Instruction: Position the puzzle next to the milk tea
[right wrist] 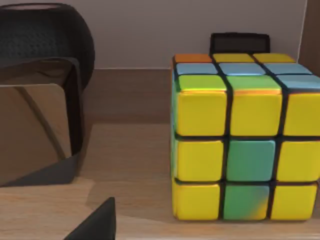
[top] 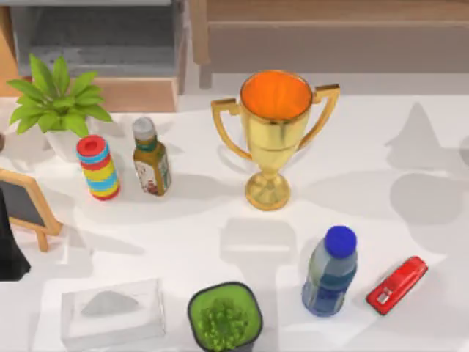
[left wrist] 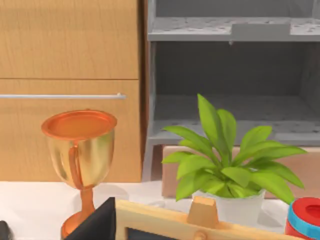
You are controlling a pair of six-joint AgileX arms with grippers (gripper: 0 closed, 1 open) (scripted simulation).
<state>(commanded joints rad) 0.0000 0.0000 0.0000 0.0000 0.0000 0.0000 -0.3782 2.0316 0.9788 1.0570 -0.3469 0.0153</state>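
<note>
The puzzle (right wrist: 245,135), a cube with mostly yellow and green tiles and black edges, fills the right wrist view and rests on a wooden surface. A dark part of my right gripper (right wrist: 97,222) lies low and off to the cube's side, apart from it. The milk tea (top: 151,158), a brown-olive bottle with a grey cap, stands upright on the white table at the back left in the top view. My left arm (top: 9,249) sits parked at the table's left edge.
Striped rings (top: 98,167) stand just left of the milk tea, and a gold trophy (top: 272,136) stands to its right. A blue bottle (top: 330,271), red stapler (top: 396,284), green pot (top: 224,317), tissue box (top: 112,312), chalkboard (top: 26,205) and plant (top: 55,103) crowd the rest. A black glossy object (right wrist: 40,90) stands beside the cube.
</note>
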